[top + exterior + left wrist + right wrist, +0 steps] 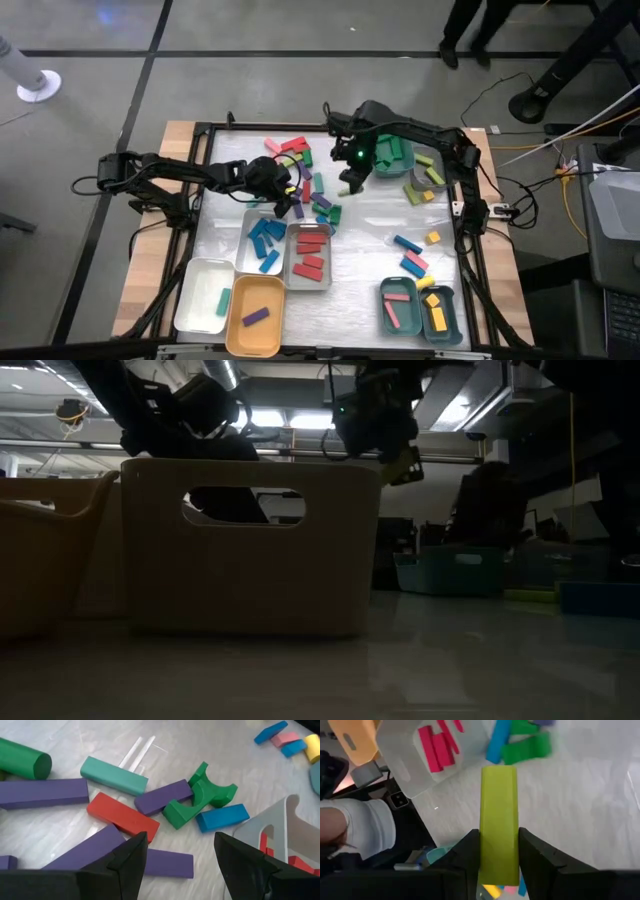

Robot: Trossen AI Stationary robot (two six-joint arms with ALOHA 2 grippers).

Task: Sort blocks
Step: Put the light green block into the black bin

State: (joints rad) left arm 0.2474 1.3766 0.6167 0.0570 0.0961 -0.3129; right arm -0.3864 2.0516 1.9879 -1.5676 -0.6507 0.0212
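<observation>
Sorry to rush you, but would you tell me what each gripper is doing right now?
Left gripper: open, holding nothing, above the loose blocks.
Right gripper: shut on a lime block, lifted over the table.

the left arm reaches in from the table's left edge, its dark segments stretched low across the surface toward the middle. its left gripper (284,200) points down at a slant close above the table, and the two dark fingers (131,855) stand wide apart with nothing between them.

the right arm comes from the right edge, bends at the elbow near the far side and extends toward the centre, raised well above the table. its right gripper (499,851) has its two dark fingers pressed against the long sides of a smooth lime-yellow rectangular bar block (498,820), which sticks out forward beyond the fingertips.
</observation>
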